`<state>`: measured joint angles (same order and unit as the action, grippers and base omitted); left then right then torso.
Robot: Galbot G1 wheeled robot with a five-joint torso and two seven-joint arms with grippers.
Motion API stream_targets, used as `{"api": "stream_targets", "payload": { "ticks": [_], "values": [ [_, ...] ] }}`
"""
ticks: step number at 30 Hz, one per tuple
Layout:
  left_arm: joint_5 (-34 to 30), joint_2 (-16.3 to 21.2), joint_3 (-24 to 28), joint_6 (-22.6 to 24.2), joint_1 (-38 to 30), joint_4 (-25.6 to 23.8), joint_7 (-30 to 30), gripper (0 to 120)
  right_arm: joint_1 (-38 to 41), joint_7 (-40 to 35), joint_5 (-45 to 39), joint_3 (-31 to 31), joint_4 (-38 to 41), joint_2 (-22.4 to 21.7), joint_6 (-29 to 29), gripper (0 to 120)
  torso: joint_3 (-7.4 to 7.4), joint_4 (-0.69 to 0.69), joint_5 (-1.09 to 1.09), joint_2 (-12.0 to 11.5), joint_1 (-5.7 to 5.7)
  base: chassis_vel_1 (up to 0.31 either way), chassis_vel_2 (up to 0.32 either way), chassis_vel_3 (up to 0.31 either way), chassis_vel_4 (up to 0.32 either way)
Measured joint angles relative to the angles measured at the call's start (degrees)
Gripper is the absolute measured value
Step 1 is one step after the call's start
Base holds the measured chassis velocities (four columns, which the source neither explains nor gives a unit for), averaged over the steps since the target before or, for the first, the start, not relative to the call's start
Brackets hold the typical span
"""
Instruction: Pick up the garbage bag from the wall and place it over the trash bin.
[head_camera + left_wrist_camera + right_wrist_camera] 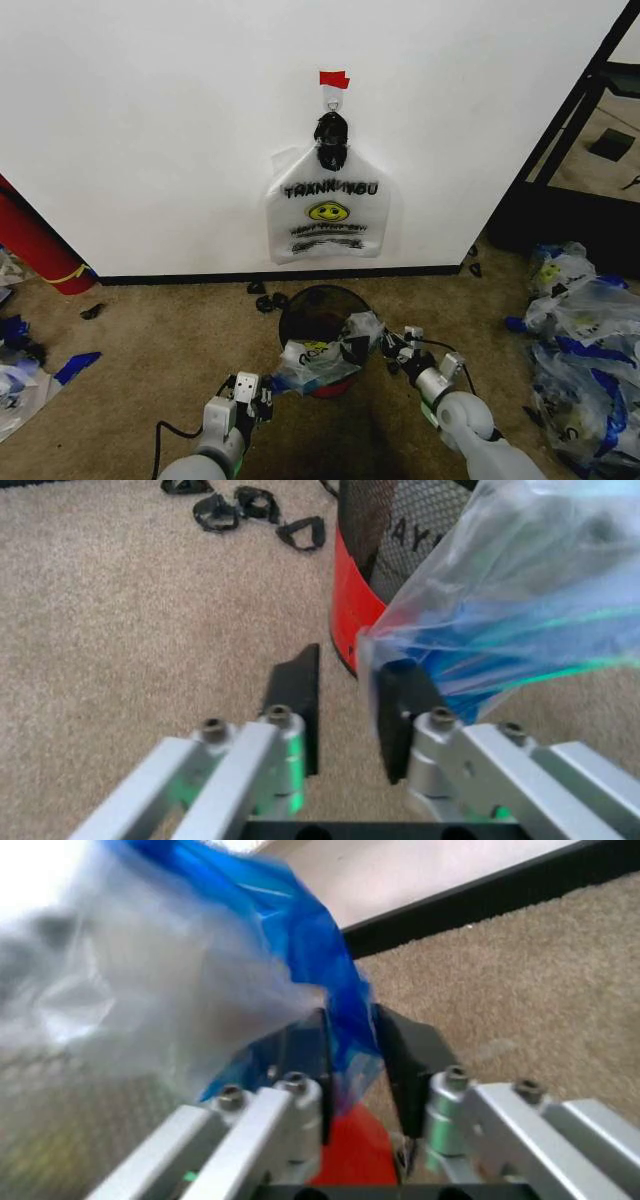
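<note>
Head view: a small round black wire-mesh trash bin (322,312) with a red base is standing on tan carpet (150,360), near the black baseboard of a white wall (150,120). A crumpled, see-through garbage bag (322,358) with a yellow smiley and blue tape patches is lying across the near rim of the bin, at about six o'clock on its opening. The left gripper (262,393) is sitting at the bag's eight o'clock corner, and the right gripper (392,345) is sitting at its three o'clock edge.

Straight above the bin, at twelve o'clock, a flat white "THANK YOU" bag (328,208) is hanging from a small hook (332,98) under a red tape strip (334,79). A heap of blue-taped clear bags (585,340) is lying at three o'clock on the carpet.

In the left wrist view, the left gripper's (345,712) black fingers are standing apart with bare carpet between them; the bag's edge is draping against one finger, and it seems not to be pinched. In the right wrist view, the right gripper (350,1065) is opening narrowly around the bag's blue-taped edge, which is passing between its fingers.
</note>
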<state>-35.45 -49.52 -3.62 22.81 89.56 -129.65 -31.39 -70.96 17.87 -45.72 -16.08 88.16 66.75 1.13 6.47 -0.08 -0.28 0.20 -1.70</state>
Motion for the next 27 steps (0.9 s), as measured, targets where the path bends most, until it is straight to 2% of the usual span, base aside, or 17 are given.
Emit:
{"api": "stream_targets", "payload": {
  "ticks": [3,5,10,11,13,16,17,20,23,27],
  "values": [
    [1.53,0.15,-0.91,-0.24,2.7,-1.87,0.03,40,-2.43,0.53,0.01,-1.57,2.18,-0.74,-0.41,34,0.0,0.0,0.0,0.0,0.0,0.0,0.0,0.0,0.0],
    [1.76,0.14,-1.05,-0.29,3.1,-2.21,0.01,43,-2.86,0.63,0.01,-1.9,2.62,-0.86,-0.47,34,0.0,0.0,0.0,0.0,0.0,0.0,0.0,0.0,0.0],
    [4.03,-0.06,-1.72,-0.69,6.52,-4.51,-0.07,64,-6.81,1.55,0.71,-4.51,6.07,-1.69,-0.92,60,0.0,0.0,-0.01,0.0,0.0,0.0,0.0,0.0,0.0],
    [4.56,-0.11,-1.75,-0.77,7.14,-4.84,-0.07,69,-7.62,1.78,1.05,-4.98,6.63,-1.79,-1.07,63,-0.01,0.01,-0.01,0.0,0.0,0.0,0.0,0.0,0.0],
    [4.83,-0.14,-1.77,-0.8,7.46,-5.03,-0.07,71,-7.98,1.87,1.19,-5.17,6.87,-1.83,-1.14,67,-0.01,0.01,-0.01,0.0,0.0,0.0,0.0,0.0,0.0],
    [6.61,-0.2,-1.96,-1.05,9.47,-6.22,-0.06,86,-9.83,2.38,2.0,-6.63,8.1,-2.04,-1.59,79,0.0,0.0,-0.01,0.0,0.0,0.0,0.0,0.0,0.0],
    [6.61,-0.2,-1.96,-1.05,9.47,-6.22,-0.06,86,-9.83,2.38,2.0,-6.63,8.1,-2.04,-1.59,79,0.0,0.0,-0.01,0.0,0.0,0.0,0.0,0.0,0.0],
    [7.82,-0.2,-2.18,-1.62,10.69,-7.05,0.03,99,-10.96,2.78,2.71,-7.83,8.86,-2.21,-2.01,94,0.0,0.0,-0.01,0.0,0.0,0.0,0.0,0.0,0.0],
    [8.48,-0.23,-2.29,-2.43,11.42,-7.63,0.35,100,-11.65,3.07,3.05,-8.8,9.38,-2.23,-2.36,98,0.0,0.0,-0.01,0.0,0.0,0.0,0.0,0.0,0.0],
    [9.69,-0.33,-2.36,-5.96,12.8,-8.09,2.85,100,-12.71,3.67,3.74,-10.22,10.29,-1.91,-2.97,100,0.0,0.0,-0.02,0.0,0.0,0.0,0.0,0.0,0.0]
  ]
}}
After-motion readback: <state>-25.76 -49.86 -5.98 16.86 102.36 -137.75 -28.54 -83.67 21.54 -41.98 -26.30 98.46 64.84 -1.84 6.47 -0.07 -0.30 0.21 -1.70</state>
